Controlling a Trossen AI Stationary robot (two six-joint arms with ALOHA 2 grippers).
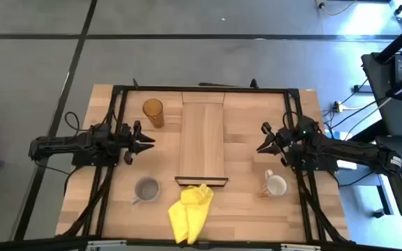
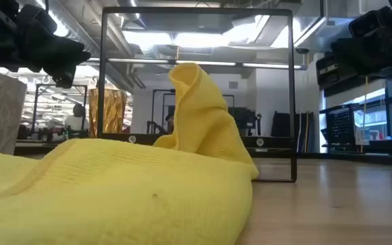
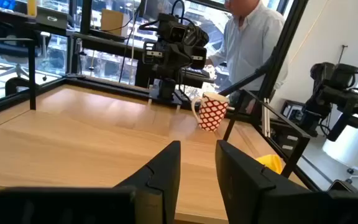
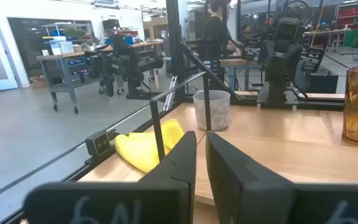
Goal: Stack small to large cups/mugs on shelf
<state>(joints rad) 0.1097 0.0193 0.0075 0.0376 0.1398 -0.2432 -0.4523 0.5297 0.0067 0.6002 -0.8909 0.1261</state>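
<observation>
— Fingers first: what have you got?

— Nothing in either. On my left gripper [image 1: 147, 141] the fingers stand a narrow gap apart, and it hangs left of the shelf [image 1: 202, 139]. My right gripper [image 1: 262, 138] looks the same, slightly parted and empty, on the shelf's right.

— Where are the cups?

— All on the tabletop, none on the shelf. The amber tumbler [image 1: 153, 111] stands far left, the grey mug [image 1: 146, 188] near left, and the white mug [image 1: 276, 185] near right, which shows a red pattern from my left wrist [image 3: 213, 112]. A yellow cloth [image 1: 190, 211] lies at the shelf's near end.

— How will they handle?

— I'd judge all three rigid. The mugs look ceramic, so heavier and chippable; I'd pinch a rim wall away from the handle. The tumbler seems light and slick, so I'd grip it mid-body.
</observation>
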